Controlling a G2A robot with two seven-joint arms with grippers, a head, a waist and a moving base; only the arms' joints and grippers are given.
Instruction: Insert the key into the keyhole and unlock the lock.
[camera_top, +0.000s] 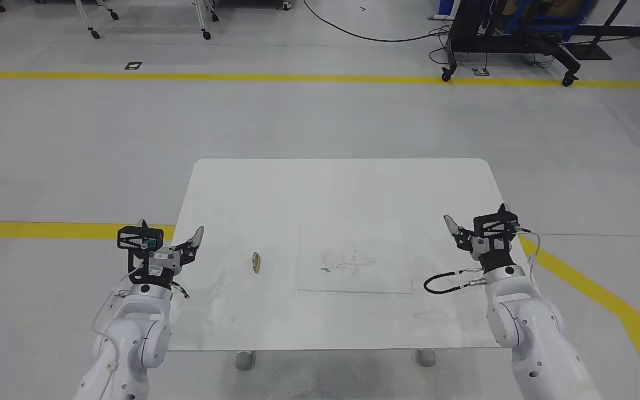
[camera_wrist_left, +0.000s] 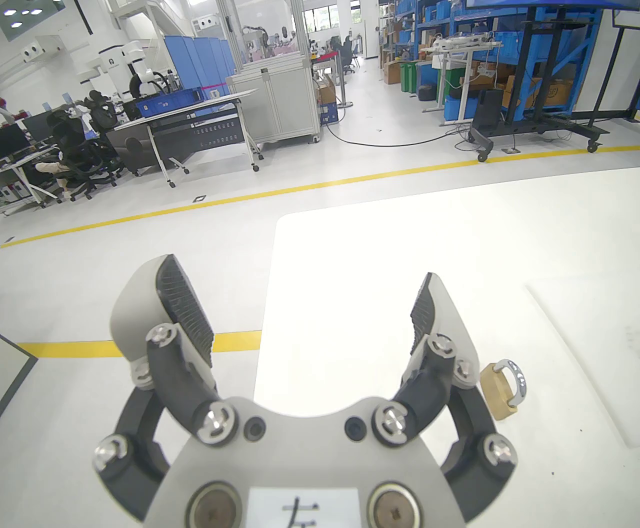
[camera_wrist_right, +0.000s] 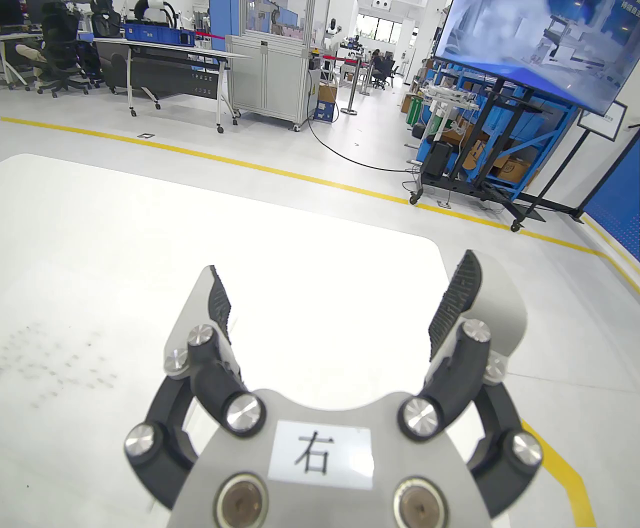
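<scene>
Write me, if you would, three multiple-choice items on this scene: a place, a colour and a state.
1. Where does the padlock lie? A. on the table, nearer the left gripper B. on the floor C. on a chair
2. What colour is its body? A. red B. brass yellow C. black
3. How do both grippers stand? A. shut B. open and empty C. shut on the padlock
1 A: it lies on the table by the left gripper. 2 B: brass-yellow body under a silver shackle. 3 B: the fingers of the left gripper and the right gripper are spread, nothing between.
</scene>
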